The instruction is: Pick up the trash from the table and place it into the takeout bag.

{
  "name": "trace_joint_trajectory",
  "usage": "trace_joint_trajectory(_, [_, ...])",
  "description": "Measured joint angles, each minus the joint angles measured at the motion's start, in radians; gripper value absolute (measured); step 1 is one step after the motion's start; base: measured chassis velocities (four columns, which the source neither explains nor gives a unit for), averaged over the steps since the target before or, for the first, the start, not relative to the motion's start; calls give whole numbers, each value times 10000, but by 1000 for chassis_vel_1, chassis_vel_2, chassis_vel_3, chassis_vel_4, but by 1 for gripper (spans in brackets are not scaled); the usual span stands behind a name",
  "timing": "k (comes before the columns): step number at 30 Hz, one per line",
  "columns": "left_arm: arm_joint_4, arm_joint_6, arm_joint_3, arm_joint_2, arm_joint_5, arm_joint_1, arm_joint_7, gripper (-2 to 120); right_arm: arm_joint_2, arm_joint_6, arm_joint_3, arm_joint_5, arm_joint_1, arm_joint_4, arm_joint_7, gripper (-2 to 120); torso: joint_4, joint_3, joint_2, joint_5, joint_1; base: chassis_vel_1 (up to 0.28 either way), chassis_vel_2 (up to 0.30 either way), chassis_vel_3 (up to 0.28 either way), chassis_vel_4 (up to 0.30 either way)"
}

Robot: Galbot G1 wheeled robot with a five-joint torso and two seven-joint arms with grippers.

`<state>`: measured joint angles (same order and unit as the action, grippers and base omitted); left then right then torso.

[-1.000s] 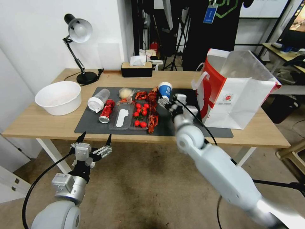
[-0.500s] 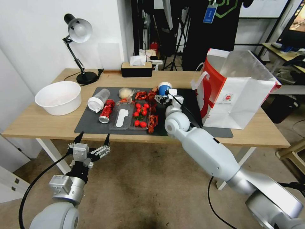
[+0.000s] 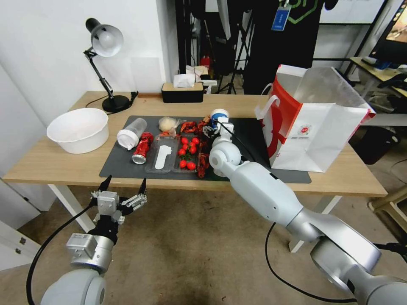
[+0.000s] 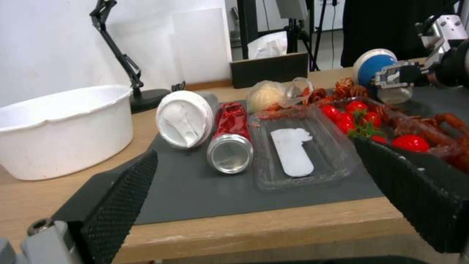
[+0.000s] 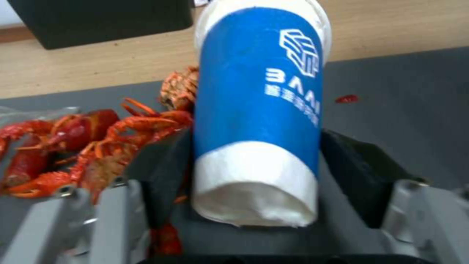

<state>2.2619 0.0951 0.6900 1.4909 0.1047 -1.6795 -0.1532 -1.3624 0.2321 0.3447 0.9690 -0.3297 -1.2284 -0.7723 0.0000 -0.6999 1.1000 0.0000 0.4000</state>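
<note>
Right gripper (image 5: 254,183) reaches over the mat's (image 3: 250,127) far edge, its fingers (image 5: 161,176) spread on either side of the paper cup (image 5: 256,106), apparently just touching its sides. Crayfish (image 5: 98,135) crowd against one finger. Left gripper (image 3: 124,185) hangs wide open and empty in front of the table's (image 3: 51,163) near edge. From the head, the right arm hides only the lower part of the cup. The bag (image 3: 316,127) stands at the mat's right end.
</note>
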Motion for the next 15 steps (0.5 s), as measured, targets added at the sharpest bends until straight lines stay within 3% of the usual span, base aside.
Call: trace_joint_trajectory(15, [-68,-43,-52,9,-6,6,8,100,218,115,-112,144,-76,-237,-291,13,-1,0,1,0,-2,0,0,0,0])
